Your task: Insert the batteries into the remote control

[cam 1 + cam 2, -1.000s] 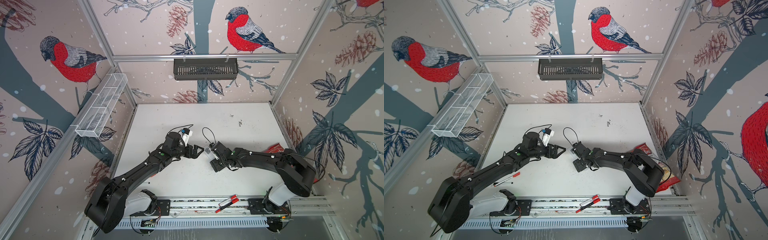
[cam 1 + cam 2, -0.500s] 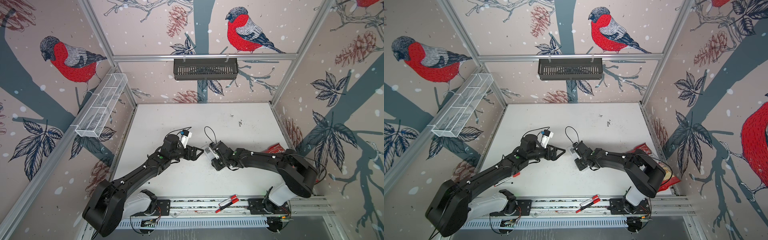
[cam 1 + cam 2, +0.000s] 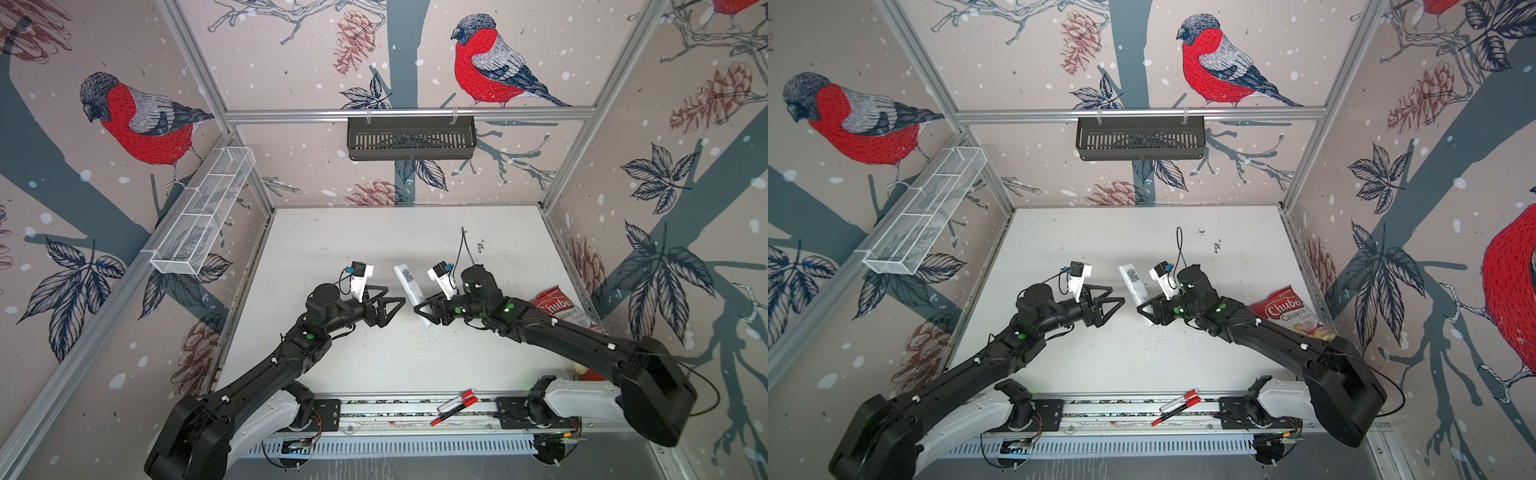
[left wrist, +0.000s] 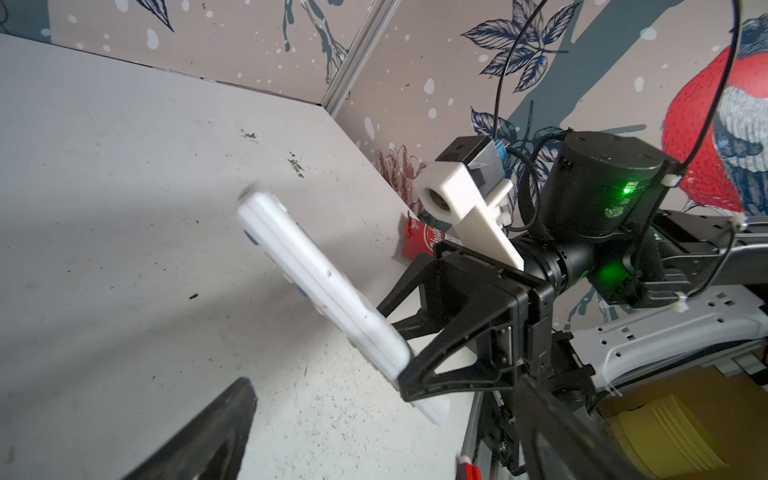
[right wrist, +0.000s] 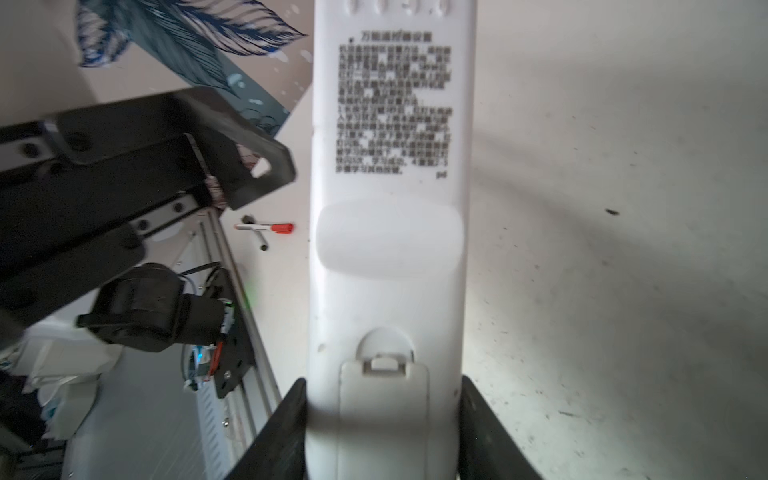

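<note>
The remote control is a long slim white bar, held off the table near the middle. My right gripper is shut on its near end. In the right wrist view the remote control's plain back with printed text faces the camera. Its battery cover is closed and sits between the right gripper's fingers. My left gripper stands open just left of the remote control, with nothing in it. The batteries are out of view.
A red chips bag lies by the right wall. Red-and-white marker pens rest on the front rail. A black basket hangs on the back wall and a white wire basket on the left wall.
The right gripper's jaws have narrowed onto the remote control, which now points up and toward the back wall. The left gripper has barely moved and stays open.
</note>
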`<control>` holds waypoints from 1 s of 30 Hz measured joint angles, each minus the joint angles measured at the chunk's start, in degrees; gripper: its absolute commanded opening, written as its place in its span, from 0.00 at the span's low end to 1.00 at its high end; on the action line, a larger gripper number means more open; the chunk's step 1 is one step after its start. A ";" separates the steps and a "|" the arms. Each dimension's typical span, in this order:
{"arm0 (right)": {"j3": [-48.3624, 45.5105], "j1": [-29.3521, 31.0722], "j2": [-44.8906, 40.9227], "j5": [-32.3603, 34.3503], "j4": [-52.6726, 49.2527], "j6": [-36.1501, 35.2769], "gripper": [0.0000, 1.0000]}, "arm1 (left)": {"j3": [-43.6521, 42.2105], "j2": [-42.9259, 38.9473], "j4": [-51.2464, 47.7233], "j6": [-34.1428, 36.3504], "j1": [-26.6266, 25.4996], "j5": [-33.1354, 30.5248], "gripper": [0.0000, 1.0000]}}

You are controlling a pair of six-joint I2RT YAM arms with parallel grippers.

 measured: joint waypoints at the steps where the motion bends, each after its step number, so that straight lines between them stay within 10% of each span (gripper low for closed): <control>1: -0.50 0.02 -1.11 -2.25 2.01 1.03 0.34 | -0.09 0.00 1.29 -0.79 0.00 0.42 0.97; 12: -2.23 3.23 -5.05 -13.11 18.12 10.34 0.34 | -0.17 2.97 18.49 -10.38 -0.66 6.82 0.95; 20: -3.43 4.20 -3.50 -14.10 25.90 14.97 0.35 | -0.26 3.87 25.99 -14.82 -1.95 10.64 0.52; 27: -3.78 3.56 -2.36 -14.34 28.11 13.68 0.43 | 1.36 2.29 19.61 -15.96 -2.08 10.25 0.35; 30: -4.50 2.89 -2.25 -14.14 28.33 13.68 0.62 | 3.56 2.97 13.88 -13.79 -2.10 10.08 0.34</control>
